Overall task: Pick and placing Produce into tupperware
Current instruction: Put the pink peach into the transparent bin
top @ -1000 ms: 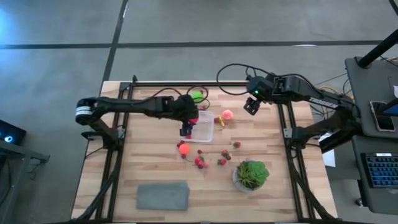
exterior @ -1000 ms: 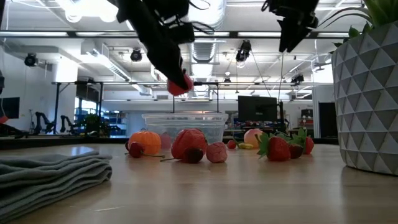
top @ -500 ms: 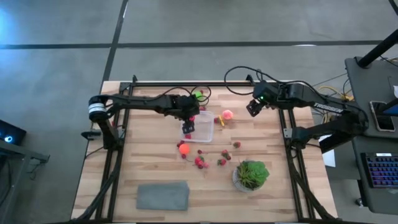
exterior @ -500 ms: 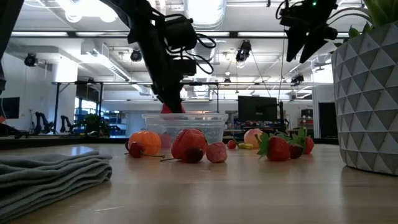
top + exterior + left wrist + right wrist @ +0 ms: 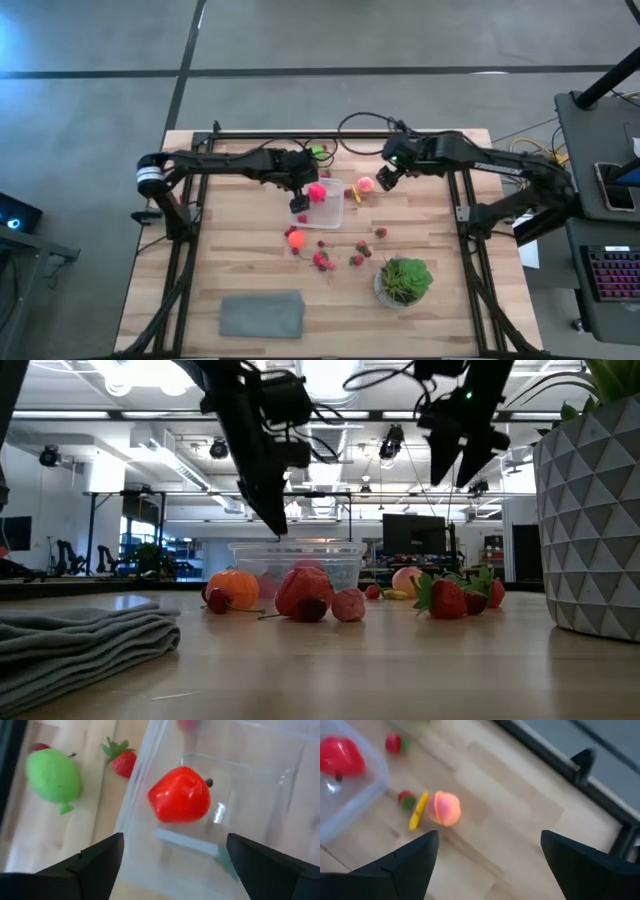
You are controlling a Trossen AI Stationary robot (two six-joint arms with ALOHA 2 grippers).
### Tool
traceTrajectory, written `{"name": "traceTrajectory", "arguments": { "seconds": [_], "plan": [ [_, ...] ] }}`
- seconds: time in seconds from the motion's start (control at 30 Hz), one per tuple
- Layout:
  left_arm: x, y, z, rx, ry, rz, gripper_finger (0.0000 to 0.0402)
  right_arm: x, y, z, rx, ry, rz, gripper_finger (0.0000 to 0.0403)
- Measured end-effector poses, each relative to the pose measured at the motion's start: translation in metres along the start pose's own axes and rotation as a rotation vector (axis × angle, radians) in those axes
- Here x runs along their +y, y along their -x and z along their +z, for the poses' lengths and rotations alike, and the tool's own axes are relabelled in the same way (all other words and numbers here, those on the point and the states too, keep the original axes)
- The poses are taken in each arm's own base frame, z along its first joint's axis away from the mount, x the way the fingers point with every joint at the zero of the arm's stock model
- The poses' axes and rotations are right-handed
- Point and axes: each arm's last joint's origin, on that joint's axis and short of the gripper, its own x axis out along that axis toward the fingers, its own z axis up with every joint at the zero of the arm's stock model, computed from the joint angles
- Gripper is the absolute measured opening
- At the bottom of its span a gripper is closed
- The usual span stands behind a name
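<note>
The tupperware (image 5: 150, 827) is clear and colourless, and the fruit (image 5: 179, 795) inside it is glossy red with a dark stem. Just beside the box lie a lime-green fruit (image 5: 53, 776) and a red strawberry (image 5: 122, 762) with green leaves. A pink-peach fruit (image 5: 444, 808) sits next to a small yellow piece (image 5: 418, 812), possibly a banana. An orange fruit (image 5: 295, 239) glows on the pale striped wood table (image 5: 240, 260). The mat (image 5: 262, 314) is plain grey, the plant (image 5: 404, 278) leafy green, and its pot (image 5: 592, 520) is grey-white with a faceted triangle pattern.
</note>
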Motion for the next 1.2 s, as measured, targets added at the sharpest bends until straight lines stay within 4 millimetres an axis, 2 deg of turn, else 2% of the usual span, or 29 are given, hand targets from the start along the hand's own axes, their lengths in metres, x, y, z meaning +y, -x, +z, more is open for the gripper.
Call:
{"name": "traceTrajectory", "arguments": {
  "seconds": [0.17, 0.3, 0.43, 0.57, 0.7, 0.87, 1.03, 1.2],
  "plan": [
    [0.014, 0.047, -0.004, -0.082, 0.045, 0.020, 0.0338, 0.016, -0.036, 0.004, 0.105, 0.136, -0.026, 0.0345],
    [0.027, 0.090, -0.012, -0.212, 0.185, -0.015, 0.0338, 0.029, -0.064, 0.004, 0.164, 0.282, -0.036, 0.0341],
    [0.035, 0.125, -0.022, -0.315, 0.372, -0.132, 0.0338, 0.039, -0.087, 0.004, 0.238, 0.306, 0.081, 0.0334],
    [0.035, 0.150, -0.034, -0.385, 0.474, -0.169, 0.0338, 0.047, -0.099, 0.006, 0.233, 0.344, 0.176, 0.0331],
    [0.034, 0.160, -0.045, -0.402, 0.574, -0.202, 0.0338, 0.048, -0.101, 0.006, 0.153, 0.408, 0.241, 0.0331],
    [0.032, 0.163, -0.057, -0.403, 0.673, -0.229, 0.0338, 0.032, -0.102, 0.008, 0.094, 0.360, 0.239, 0.0329],
    [0.030, 0.155, -0.070, -0.355, 0.689, -0.216, 0.0338, 0.026, -0.116, -0.004, 0.053, 0.456, 0.211, 0.0329],
    [0.028, 0.146, -0.086, -0.260, 0.681, -0.146, 0.0338, 0.022, -0.130, -0.019, 0.090, 0.509, 0.124, 0.0329]
  ]
}}
